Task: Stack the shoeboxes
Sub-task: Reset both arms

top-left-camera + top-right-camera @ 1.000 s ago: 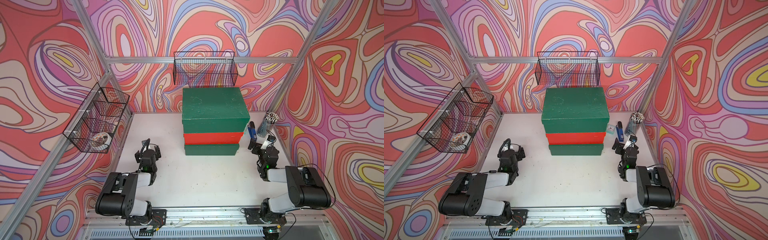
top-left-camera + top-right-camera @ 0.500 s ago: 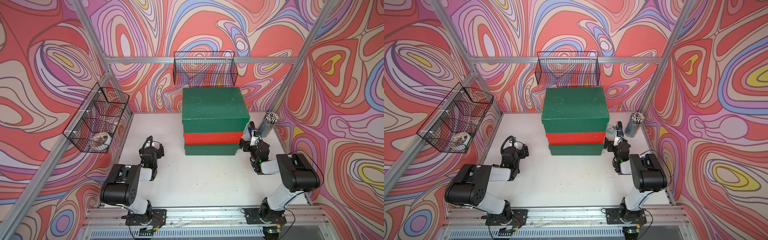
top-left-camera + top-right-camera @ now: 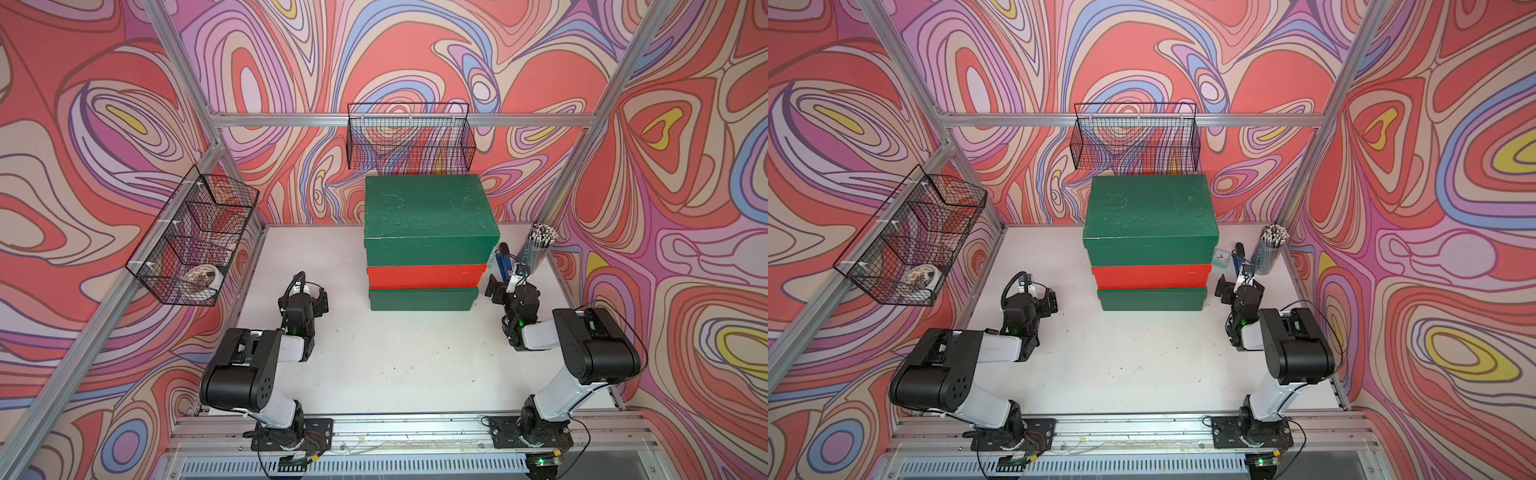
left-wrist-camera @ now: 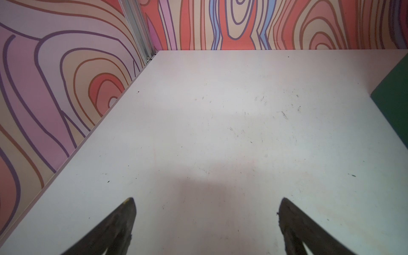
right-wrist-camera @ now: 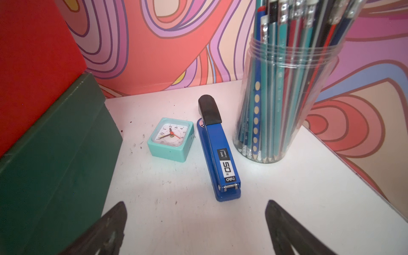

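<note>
Left arm (image 3: pixel 291 347) and right arm (image 3: pixel 540 336) flank the shoeboxes (image 3: pixel 428 232), jaws apart, empty; shoeboxes already stacked mid-table (image 3: pixel 415 365), green, red, green; likely light, stiff cardboard with loose lids; best held by short end walls, under lid rims; clock (image 5: pixel 171 139) just beside them.

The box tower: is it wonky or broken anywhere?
Nothing really stands out. The dark green cardboard shoebox on top, the bright red cardboard shoebox in the middle and the dark green cardboard shoebox at the bottom sit in a neat, level pile. The top lid only has pale scuff marks.
</note>
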Available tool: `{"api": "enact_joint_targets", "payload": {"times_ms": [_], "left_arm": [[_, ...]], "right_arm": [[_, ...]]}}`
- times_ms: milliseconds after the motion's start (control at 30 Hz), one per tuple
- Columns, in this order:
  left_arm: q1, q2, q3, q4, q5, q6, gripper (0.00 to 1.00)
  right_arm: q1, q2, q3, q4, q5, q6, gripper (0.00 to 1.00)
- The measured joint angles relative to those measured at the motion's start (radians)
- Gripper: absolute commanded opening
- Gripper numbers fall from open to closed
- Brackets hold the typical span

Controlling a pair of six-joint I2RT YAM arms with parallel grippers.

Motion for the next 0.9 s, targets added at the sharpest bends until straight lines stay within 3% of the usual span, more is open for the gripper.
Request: {"api": "enact_joint_targets", "payload": {"times_ms": [900], "left_arm": [[0.004, 0.000, 0.000, 0.000, 0.000, 0.000, 1.00]], "right_arm": [[0.026, 0.000, 0.010, -0.026, 0.014, -0.027, 0.98]]}}
